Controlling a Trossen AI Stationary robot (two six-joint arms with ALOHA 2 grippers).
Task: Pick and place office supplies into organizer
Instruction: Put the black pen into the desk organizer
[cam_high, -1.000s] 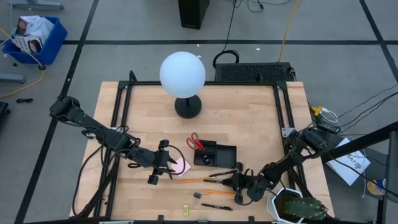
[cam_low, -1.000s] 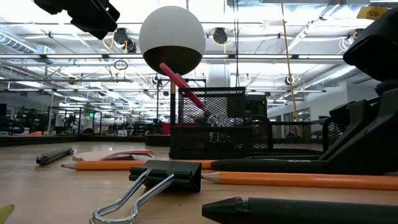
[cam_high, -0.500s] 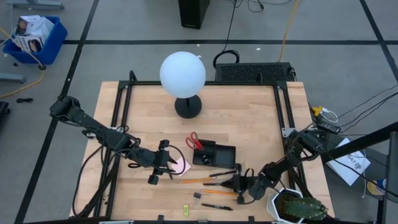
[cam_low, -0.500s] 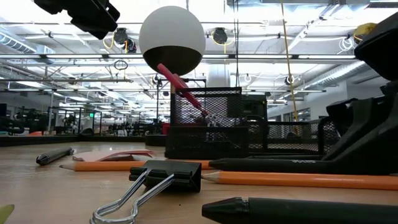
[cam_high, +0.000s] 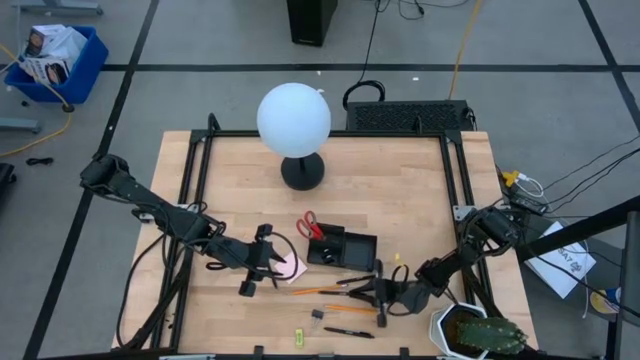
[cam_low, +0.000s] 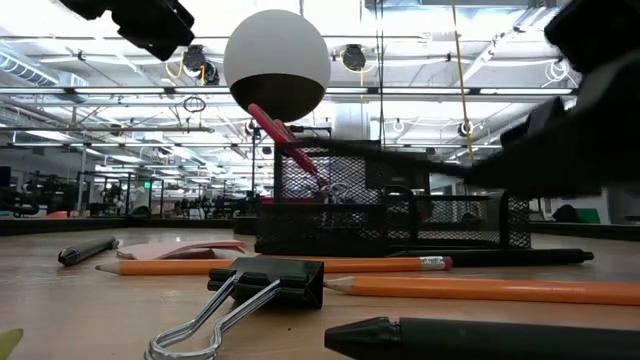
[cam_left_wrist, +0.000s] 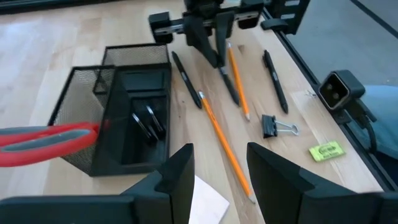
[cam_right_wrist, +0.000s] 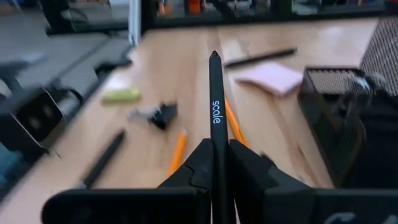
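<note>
Right gripper (cam_right_wrist: 214, 163), low near the counter's front edge toward the right corner: jaws clamped on a slim black pen with white lettering (cam_right_wrist: 215, 106), its barrel sticking straight out ahead between the fingers. In the high view this gripper (cam_high: 372, 291) sits just in front of the black wire-mesh organizer (cam_high: 343, 249).

Left gripper (cam_high: 262, 262) hovers left of the organizer, at front-centre of the light wooden counter (cam_high: 400, 180). Jaws stand apart, nothing between them; the left wrist view shows the two dark fingers (cam_left_wrist: 180, 174) with a clear gap.

Organizer (cam_left_wrist: 118, 106): two compartments. Red-handled scissors (cam_left_wrist: 50, 138) stand in it, handles up and leaning out. A couple of dark binder clips lie in the lower tray section.

Pink square sticky-note pad (cam_high: 293, 268) lies flat on the counter, just beside the left gripper.

Loose along the front edge: two thin orange pencils (cam_left_wrist: 221, 134), another black pen (cam_left_wrist: 275, 81), a black binder clip with wire handles (cam_left_wrist: 275, 126), a small yellow-green piece (cam_left_wrist: 326, 150).

White globe lamp on a round black base (cam_high: 294, 120) stands toward the back edge, centre.
</note>
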